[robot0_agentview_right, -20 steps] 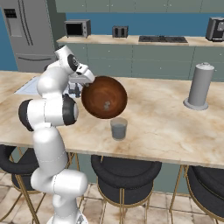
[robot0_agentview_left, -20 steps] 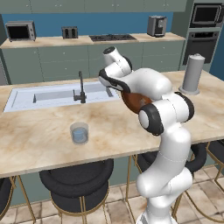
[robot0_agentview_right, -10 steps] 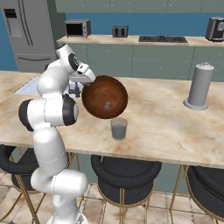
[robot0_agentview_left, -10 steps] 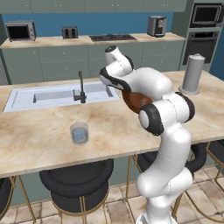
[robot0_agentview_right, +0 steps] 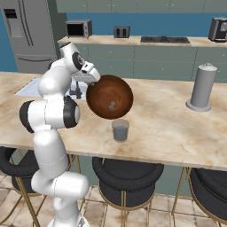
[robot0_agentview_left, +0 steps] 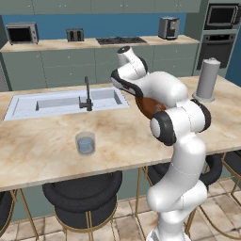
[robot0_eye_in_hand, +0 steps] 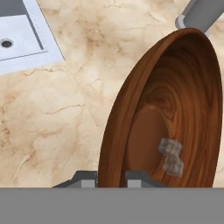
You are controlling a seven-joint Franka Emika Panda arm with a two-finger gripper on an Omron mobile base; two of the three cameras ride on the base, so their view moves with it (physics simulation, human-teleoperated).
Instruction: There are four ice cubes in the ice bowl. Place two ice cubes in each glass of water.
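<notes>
My gripper (robot0_eye_in_hand: 111, 179) is shut on the rim of the ice bowl (robot0_eye_in_hand: 175, 100), a reddish-brown wooden bowl held tipped steeply on edge above the counter. Two small greyish translucent ice cubes (robot0_eye_in_hand: 170, 148) cling low on its dark inside. From the right base, the gripper (robot0_agentview_right: 94, 80) holds the ice bowl (robot0_agentview_right: 110, 97) facing the camera, two ice cubes (robot0_agentview_right: 112, 105) showing inside, and a clear glass of water (robot0_agentview_right: 120, 130) stands just below its lower edge. In the left base view the ice bowl (robot0_agentview_left: 148, 107) is mostly hidden behind my arm, and a glass of water (robot0_agentview_left: 85, 143) stands to its left.
A sink (robot0_agentview_left: 66, 101) with a dark faucet (robot0_agentview_left: 87, 94) is set into the marble counter (robot0_agentview_right: 177, 128) on the left. A tall grey canister (robot0_agentview_right: 201, 86) with a knob top stands at the right. Bar stools (robot0_agentview_left: 80, 195) sit along the near counter edge.
</notes>
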